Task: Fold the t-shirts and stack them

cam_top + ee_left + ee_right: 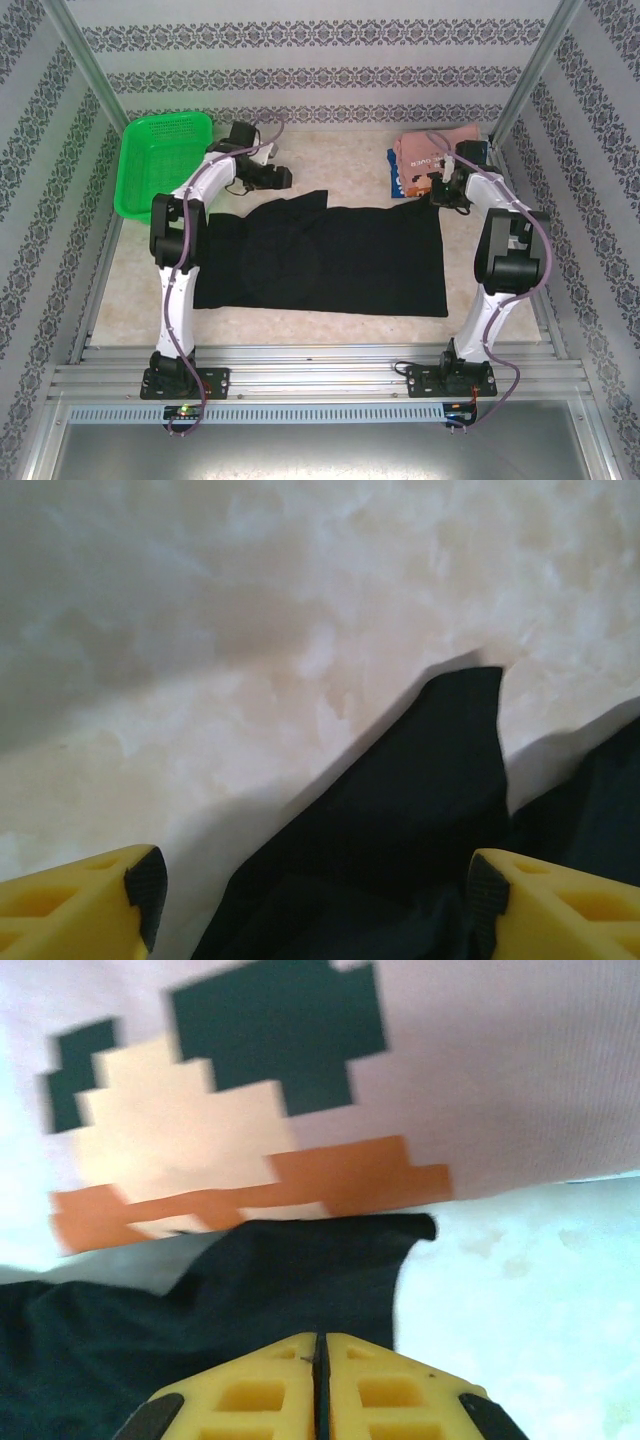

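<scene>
Left gripper (315, 890) is hanging with yellow fingers wide apart, gripping nothing, above a corner of the large plain black cloth t-shirt (330, 260), which the top view is showing spread mid-table. Right gripper (320, 1345) is sitting with fingers pressed together at the black edge beside the pixel-print soft shirt (500, 1080). Is it nipping cloth? Can't tell.

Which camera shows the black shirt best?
Top external: the whole black shirt lies spread on the table. Left wrist shows one pointed corner; right wrist shows another corner below a pixel print.
</scene>
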### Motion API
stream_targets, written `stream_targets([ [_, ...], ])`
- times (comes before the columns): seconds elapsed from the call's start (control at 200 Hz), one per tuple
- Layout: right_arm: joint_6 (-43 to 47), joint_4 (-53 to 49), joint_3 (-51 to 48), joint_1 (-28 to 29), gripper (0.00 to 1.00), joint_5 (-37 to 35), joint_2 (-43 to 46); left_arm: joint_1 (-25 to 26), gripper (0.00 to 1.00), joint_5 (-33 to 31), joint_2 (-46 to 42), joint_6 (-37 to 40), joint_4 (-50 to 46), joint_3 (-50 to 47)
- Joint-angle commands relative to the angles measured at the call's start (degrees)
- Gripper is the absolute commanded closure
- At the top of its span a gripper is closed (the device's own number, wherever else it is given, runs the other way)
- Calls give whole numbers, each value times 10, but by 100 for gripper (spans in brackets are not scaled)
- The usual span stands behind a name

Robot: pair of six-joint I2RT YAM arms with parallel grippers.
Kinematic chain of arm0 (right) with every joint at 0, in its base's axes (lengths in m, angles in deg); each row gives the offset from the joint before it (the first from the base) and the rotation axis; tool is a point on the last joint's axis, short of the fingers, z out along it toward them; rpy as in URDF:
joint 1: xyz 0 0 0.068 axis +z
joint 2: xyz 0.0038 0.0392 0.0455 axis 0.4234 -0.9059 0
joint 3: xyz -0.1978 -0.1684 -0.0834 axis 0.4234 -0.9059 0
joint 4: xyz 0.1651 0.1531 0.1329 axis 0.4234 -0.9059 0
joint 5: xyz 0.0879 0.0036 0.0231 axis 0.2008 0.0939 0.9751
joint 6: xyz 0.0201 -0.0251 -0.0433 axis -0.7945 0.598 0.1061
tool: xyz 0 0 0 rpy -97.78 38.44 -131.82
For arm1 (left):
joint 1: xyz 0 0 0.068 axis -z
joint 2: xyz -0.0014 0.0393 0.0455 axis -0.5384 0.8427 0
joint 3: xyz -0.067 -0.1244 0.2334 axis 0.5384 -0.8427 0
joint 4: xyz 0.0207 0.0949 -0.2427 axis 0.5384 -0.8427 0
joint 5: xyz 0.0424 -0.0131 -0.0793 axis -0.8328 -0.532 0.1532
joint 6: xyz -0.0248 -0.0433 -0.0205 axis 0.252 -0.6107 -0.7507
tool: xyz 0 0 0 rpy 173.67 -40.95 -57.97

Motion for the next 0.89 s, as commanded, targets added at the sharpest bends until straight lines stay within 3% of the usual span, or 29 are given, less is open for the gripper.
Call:
stream_targets([
  [0.0, 1, 11, -13, 11, 87, -5, 42, 5, 23, 21, 8, 13, -55, 22],
  [0.43, -18, -9, 2, 25, 87, -3, 63, 20, 38, 32, 36, 34, -110, 19],
  [0.475, -20, -9, 1, 26, 87, -2, 62, 23, 42, 29, 38, 34, -113, 18],
  [0.674, -24, -11, -4, 32, 87, -4, 67, 24, 76, 38, 23, 22, -82, 18],
  [0.889, -26, -13, -12, 38, 87, -5, 81, 29, 86, 25, -37, 7, -40, -24],
])
